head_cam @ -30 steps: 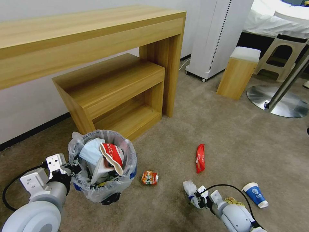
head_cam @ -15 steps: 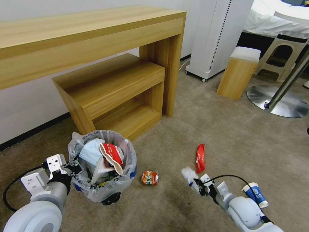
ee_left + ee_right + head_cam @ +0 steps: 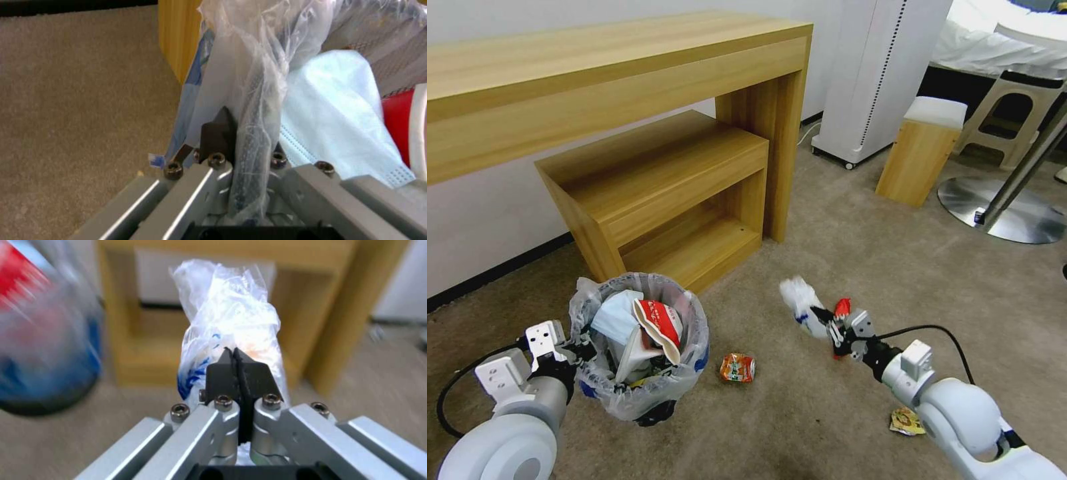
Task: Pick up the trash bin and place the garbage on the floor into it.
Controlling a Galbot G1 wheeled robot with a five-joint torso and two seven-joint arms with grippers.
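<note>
1. Two tools are working at once. The left tool (image 3: 582, 349) is clenching the bag-covered rim of the trash bin (image 3: 639, 347), on the bin's left side; in the left wrist view its fingers (image 3: 218, 133) are pinching the crinkly plastic of the liner.
2. The right tool (image 3: 827, 320) is gripping a crumpled white plastic wrapper (image 3: 798, 301) with blue print, and is holding it in the air above the floor (image 3: 894, 267). In the right wrist view the dark fingertips (image 3: 238, 371) are pressing together on the lower part of the wrapper, whose long axis is sticking up and away from the tool.
3. The relation that matters: the bin is lying to the robot's left of the held wrapper, well apart from it, with its mouth open upward and already piled with a pale-blue mask (image 3: 616, 313) and a red-and-white cup (image 3: 660, 319). The right arm is the one carrying the load, so the wrapper probably needs to travel leftward and over the rim.
4. An orange crushed can (image 3: 738, 367) is lying on the carpet between the bin and the right arm; a red wrapper (image 3: 842, 308) seems to be lying just behind the right tool, partly hidden, and a yellow wrapper (image 3: 906, 422) is lying beside the right forearm.
</note>
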